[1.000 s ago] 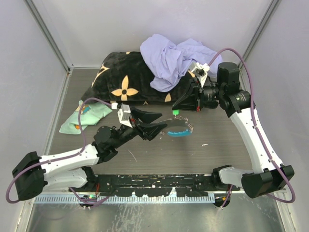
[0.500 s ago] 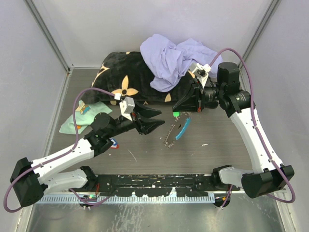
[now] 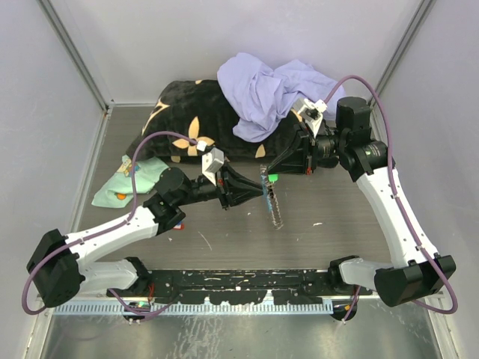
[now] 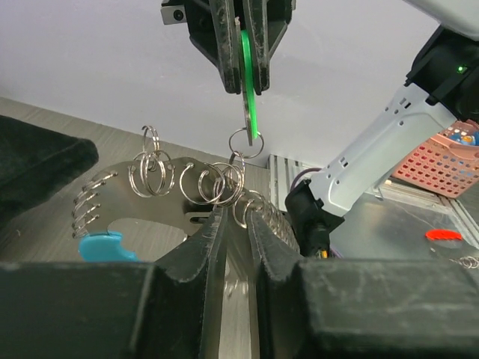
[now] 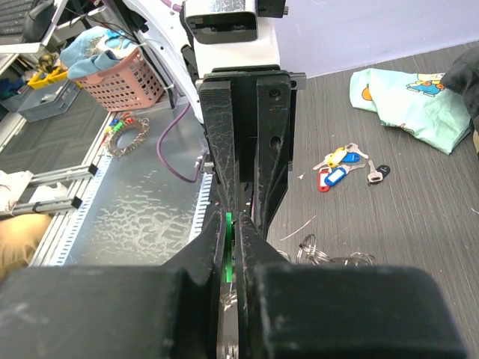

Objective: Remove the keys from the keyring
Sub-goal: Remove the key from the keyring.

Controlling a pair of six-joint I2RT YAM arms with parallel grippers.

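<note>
The keyring (image 3: 275,206), a silver chain of rings (image 4: 209,179) with a light-blue piece (image 4: 105,245), hangs above the table between the two grippers. My right gripper (image 3: 274,173) is shut on a key's green tag (image 5: 230,232), which also shows edge-on from the left wrist (image 4: 250,82); a small ring below the tag links it to the chain. My left gripper (image 3: 260,193) sits just left of the right one, its fingers (image 4: 200,247) drawn close together on the chain's rings. Loose keys (image 5: 340,168) with yellow, blue and red tags lie on the table, by the left forearm (image 3: 174,222).
A mint-green cloth (image 3: 129,182) lies at the left. A black patterned blanket (image 3: 191,127) with a lavender cloth (image 3: 269,90) on it fills the back. A pink basket (image 5: 112,75) stands off the table beyond the near rail.
My left gripper has moved right toward the right gripper and closed down on the chain. The keyring has swung and turned edge-on as it hangs. The right gripper has stayed put.
</note>
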